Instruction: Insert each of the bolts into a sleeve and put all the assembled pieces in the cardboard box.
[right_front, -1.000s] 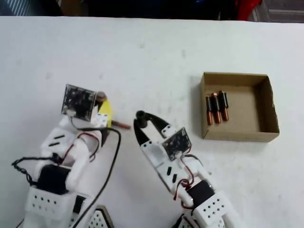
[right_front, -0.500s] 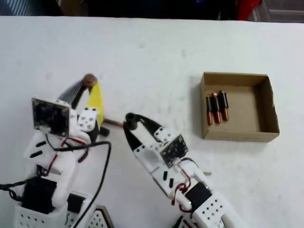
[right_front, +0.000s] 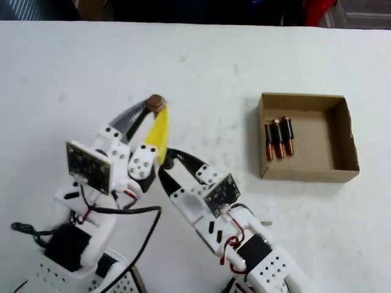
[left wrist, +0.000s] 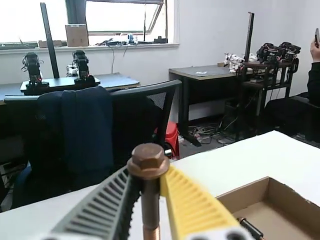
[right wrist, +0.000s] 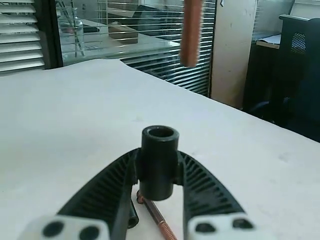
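Bolt (right_front: 156,102), copper-coloured, is clamped just under its hex head by the left pincer (right_front: 153,108), between a grey ribbed finger (left wrist: 107,200) and a yellow one (left wrist: 192,205), shank pointing down, lifted off the white surface (right_front: 201,61). The right pincer (right wrist: 159,165) is closed on a black sleeve (right wrist: 160,161), held upright with its bore facing up; the bolt's shank tip hangs above it and a little to one side, not touching. A second bolt (right wrist: 156,219) lies flat on the surface just past the sleeve. The box (right_front: 302,97) sits well apart on the right arm's side, with three assembled pieces (right_front: 278,138) lying side by side against its near wall. Behind the surface, the left wrist view shows a black mesh chair (left wrist: 150,115) with a dark jacket (left wrist: 82,130) draped over it, a desk (left wrist: 210,75) and a window; the right wrist view shows slatted blinds (right wrist: 25,35).
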You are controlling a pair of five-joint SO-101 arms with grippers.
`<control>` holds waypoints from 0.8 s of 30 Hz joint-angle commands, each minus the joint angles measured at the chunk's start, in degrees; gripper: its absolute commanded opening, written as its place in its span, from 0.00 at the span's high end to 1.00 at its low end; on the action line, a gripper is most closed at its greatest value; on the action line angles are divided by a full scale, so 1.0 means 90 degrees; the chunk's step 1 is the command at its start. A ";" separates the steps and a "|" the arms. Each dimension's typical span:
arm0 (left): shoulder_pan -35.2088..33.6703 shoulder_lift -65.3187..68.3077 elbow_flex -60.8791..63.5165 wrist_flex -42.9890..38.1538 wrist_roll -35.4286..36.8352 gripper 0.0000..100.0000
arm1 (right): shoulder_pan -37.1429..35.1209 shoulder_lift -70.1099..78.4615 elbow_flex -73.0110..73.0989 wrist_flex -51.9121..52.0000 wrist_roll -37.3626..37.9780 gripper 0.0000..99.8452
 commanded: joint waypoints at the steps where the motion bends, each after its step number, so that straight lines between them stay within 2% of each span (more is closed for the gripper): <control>1: 0.0357 -0.0093 0.0440 -0.0957 0.0010 0.98 | 0.0357 -0.0093 -0.0029 -0.0181 0.0000 0.98; 7: 0.0357 -0.0093 0.0645 -0.1094 0.0029 0.98 | 0.0669 -0.0093 -0.0029 -0.0181 0.0000 0.98; 13: 0.0347 -0.0093 0.0645 -0.0987 0.1074 0.98 | 0.0669 -0.0093 -0.0029 -0.0181 0.0000 0.98; 24: 0.0347 -0.0073 0.0654 -0.0381 0.1123 0.98 | 0.0659 -0.0093 -0.0029 -0.0161 0.0000 0.98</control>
